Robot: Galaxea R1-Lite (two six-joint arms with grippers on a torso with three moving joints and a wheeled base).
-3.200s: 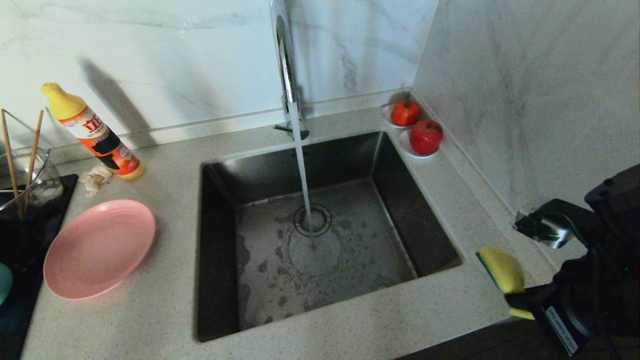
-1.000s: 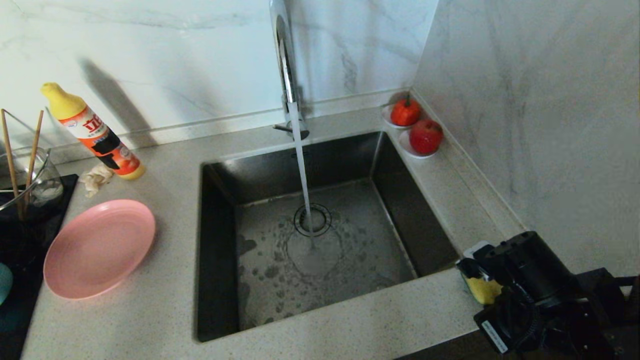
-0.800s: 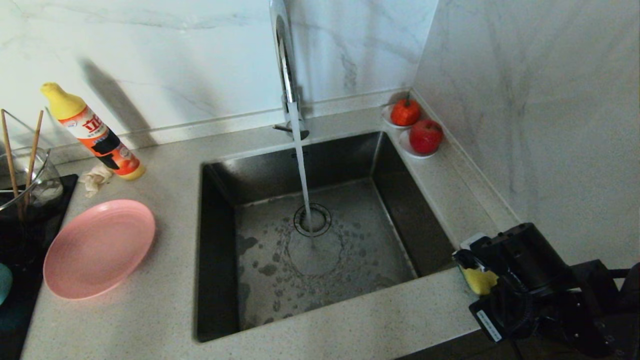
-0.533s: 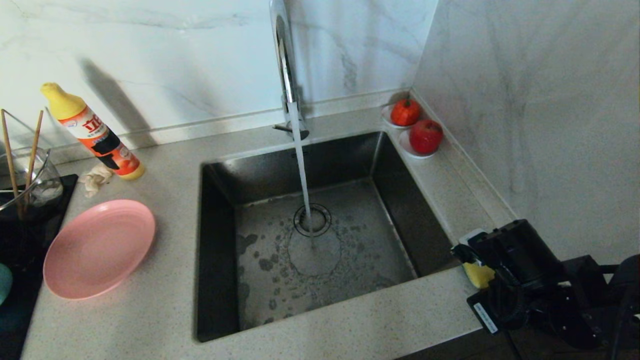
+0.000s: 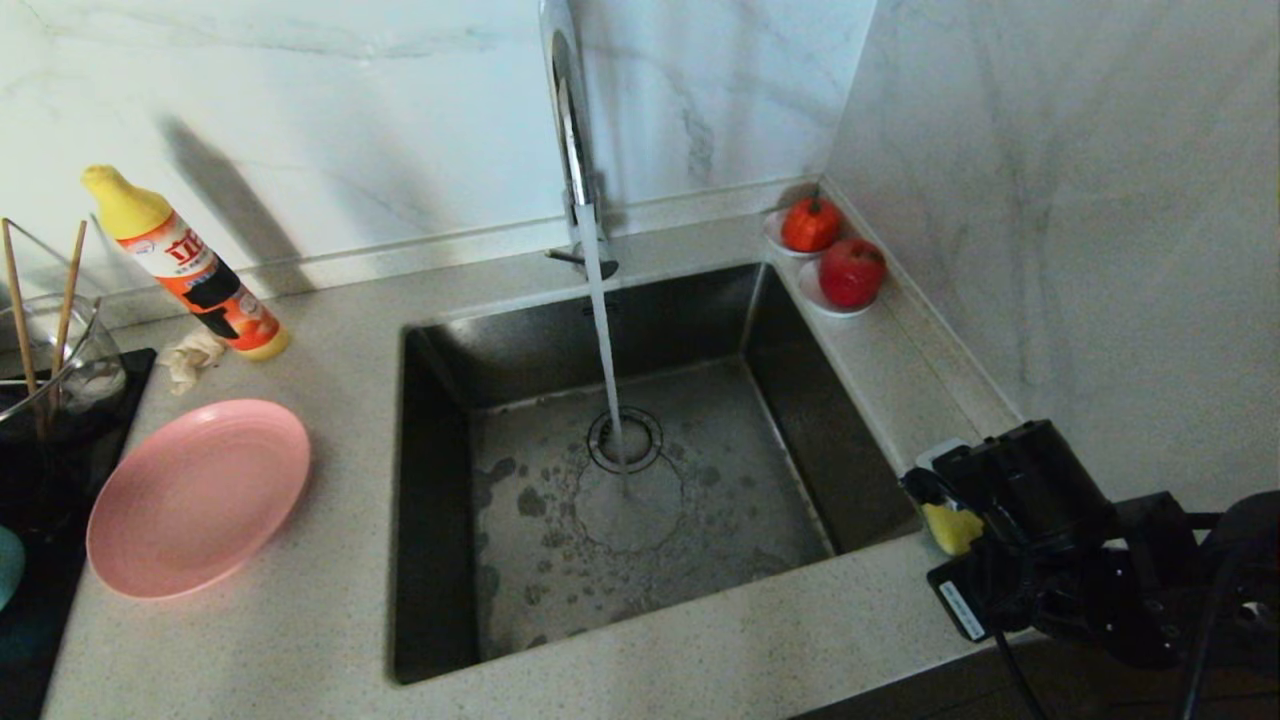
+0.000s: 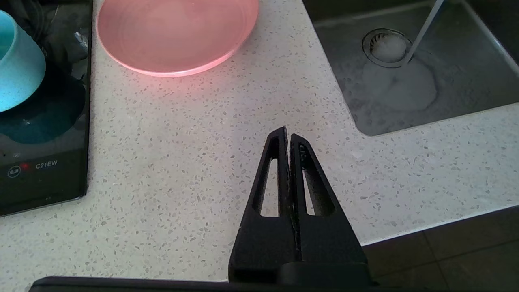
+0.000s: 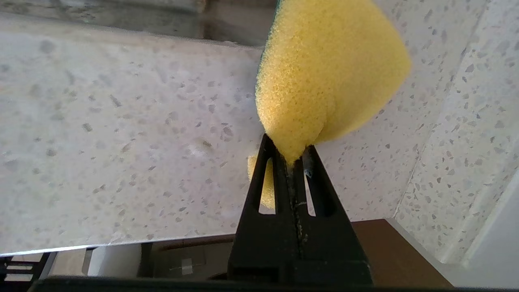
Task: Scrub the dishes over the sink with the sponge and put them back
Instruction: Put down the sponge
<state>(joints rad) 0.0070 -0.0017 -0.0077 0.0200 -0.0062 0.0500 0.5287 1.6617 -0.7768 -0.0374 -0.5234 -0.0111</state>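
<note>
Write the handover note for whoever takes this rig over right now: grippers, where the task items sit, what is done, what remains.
Right gripper: shut on the sponge, over the counter by the sink's near right corner.
Left gripper: shut, empty, parked above the counter near the front edge.
Pink plate: on the counter left of the sink.
Teal bowl: on the black cooktop.
Chopsticks: standing in the glass container at far left.
Faucet: running into the sink.
Done: sponge picked up.
Left: scrub each dish over the sink and put it back.
</note>
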